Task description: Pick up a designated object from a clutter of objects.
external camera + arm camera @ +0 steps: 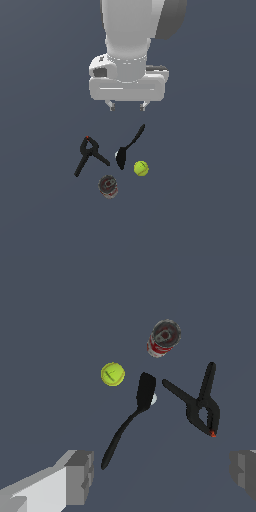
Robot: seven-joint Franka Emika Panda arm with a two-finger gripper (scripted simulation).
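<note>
Hovering high with our white two-fingered claw [127,105] spread wide and empty, we scan the exterior view left to right: one black spring clamp with a red tip [88,154], one small dark cylindrical can [108,186], one black long-handled spoon [129,146], one yellow-green tennis ball [141,168]. The ball sits below the claw, slightly toward that view's right, just beside the spoon's bowl.
</note>
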